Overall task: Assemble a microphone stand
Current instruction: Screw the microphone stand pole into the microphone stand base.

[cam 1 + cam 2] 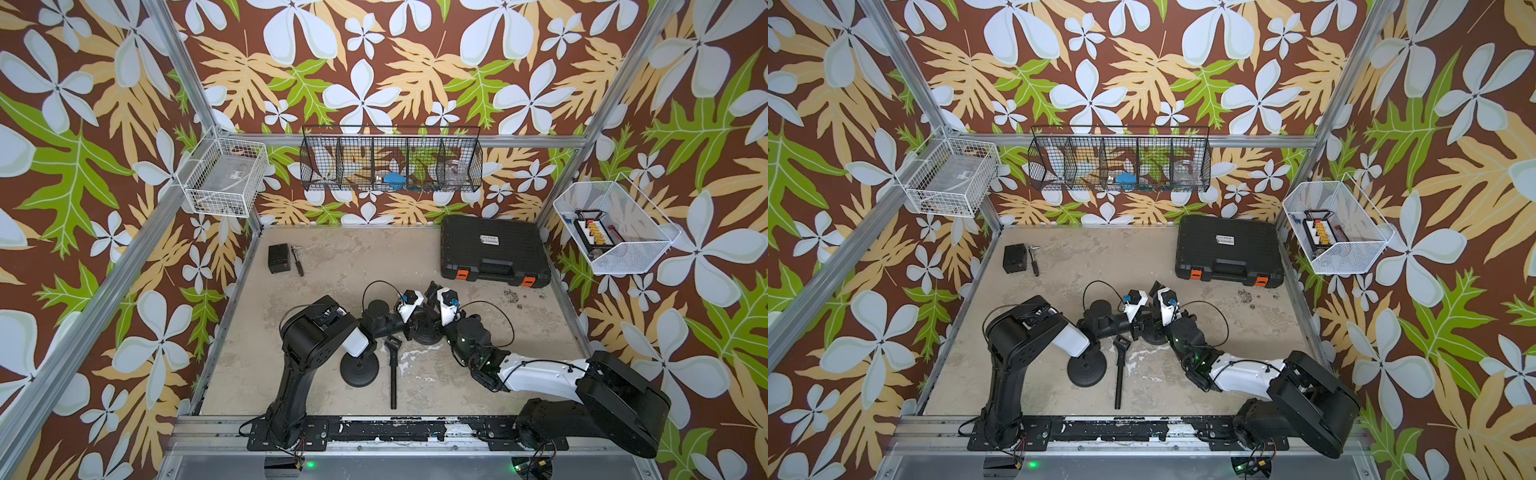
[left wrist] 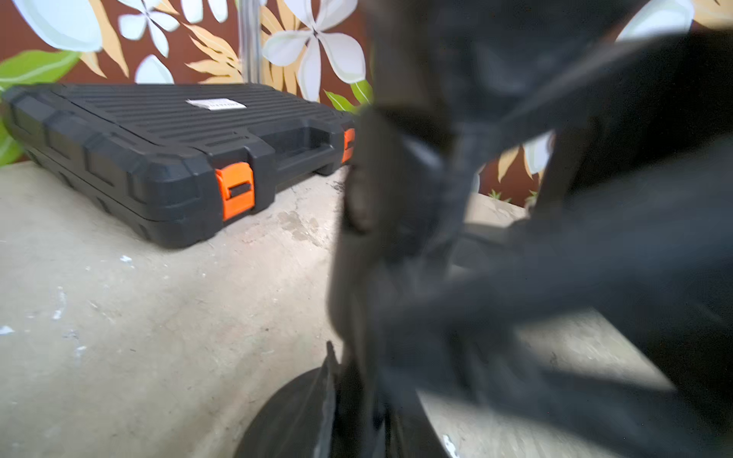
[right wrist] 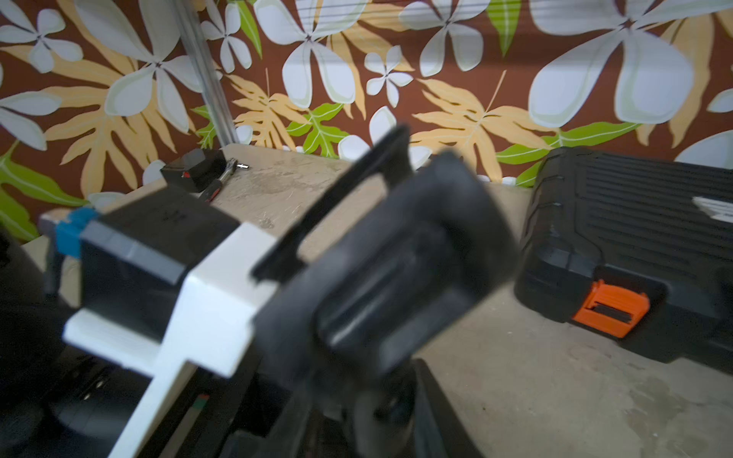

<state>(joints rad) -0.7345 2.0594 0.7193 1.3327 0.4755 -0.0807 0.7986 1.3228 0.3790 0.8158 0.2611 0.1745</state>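
I'm working over the table [image 1: 332, 266], well clear of the tool case [image 1: 494, 253], with both arms bunched above a dark disc [image 1: 430, 338] mid-table. The left gripper [image 1: 417, 327] is closed tight, on what I can't make out. I can't tell how the right gripper [image 1: 434, 324] stands. The round base [image 1: 359, 368] and the pole [image 1: 392, 374], lying flat, sit near the left forearm. My worry is that wrists this close could collide, or an elbow swing could knock the pole away.

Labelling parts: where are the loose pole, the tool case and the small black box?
loose pole [image 1: 393, 382]: in a top view, mid-shaft.
tool case [image 1: 498, 258]: in a top view, its lid.
small black box [image 1: 278, 257]: in a top view, its top.
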